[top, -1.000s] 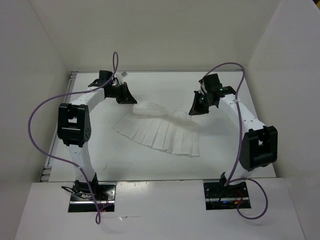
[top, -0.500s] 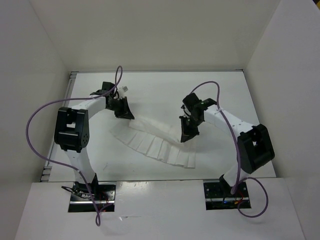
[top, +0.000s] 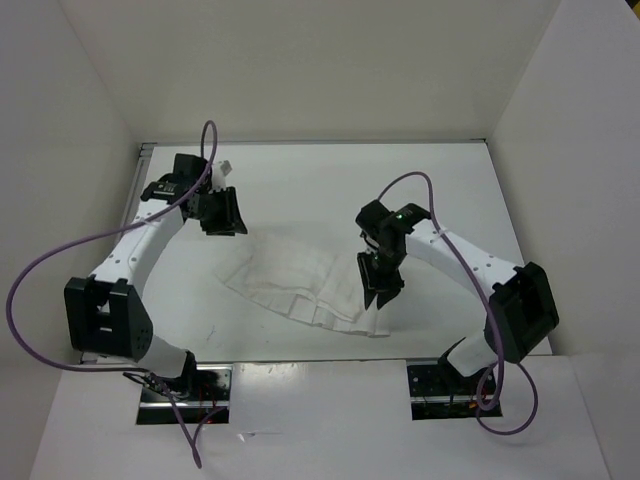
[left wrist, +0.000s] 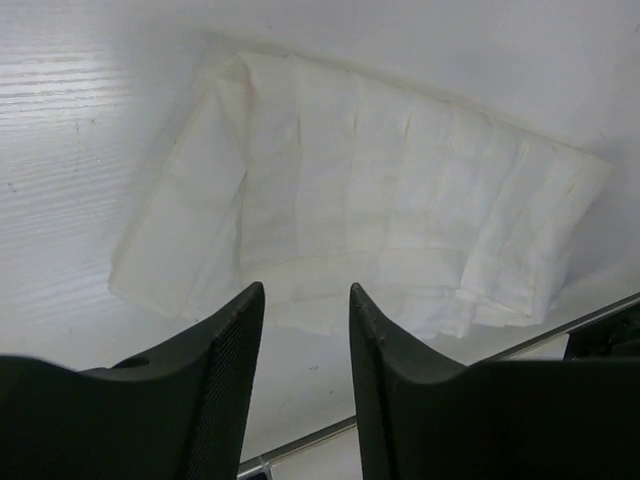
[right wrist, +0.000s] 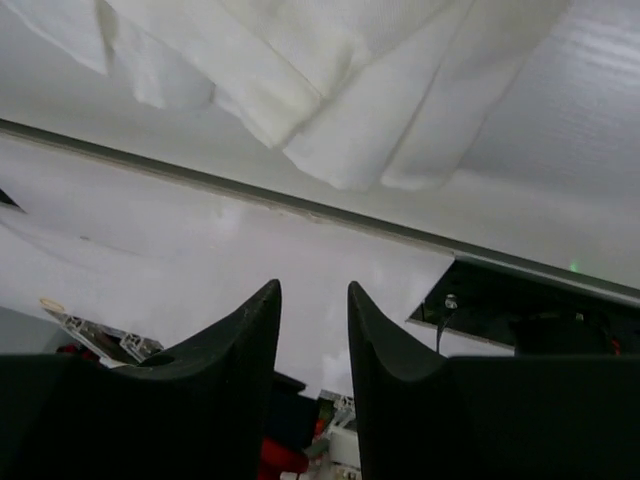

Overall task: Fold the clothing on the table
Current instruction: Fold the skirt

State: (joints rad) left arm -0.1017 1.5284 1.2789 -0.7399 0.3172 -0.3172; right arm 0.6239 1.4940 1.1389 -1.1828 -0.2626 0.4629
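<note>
The clothing (top: 300,280), a white pleated garment, lies doubled over on the table (top: 450,190), its upper layer covering most of the pleats. My left gripper (top: 222,212) hovers beyond its far left corner, open and empty. In the left wrist view the clothing (left wrist: 380,220) spreads ahead of the left gripper (left wrist: 305,295). My right gripper (top: 380,285) is over the garment's right end, open with nothing between its fingers. The right wrist view shows the garment's edge (right wrist: 330,80) above the right gripper (right wrist: 313,290).
White walls (top: 560,120) enclose the table on three sides. The grey rim (right wrist: 300,205) runs along the near edge, with the arm bases (top: 450,385) just on its near side. Purple cables (top: 40,270) loop off both arms.
Both grippers carried the garment's far edge toward the near side and opened, leaving it folded over. The left gripper has drawn back to the far left.
</note>
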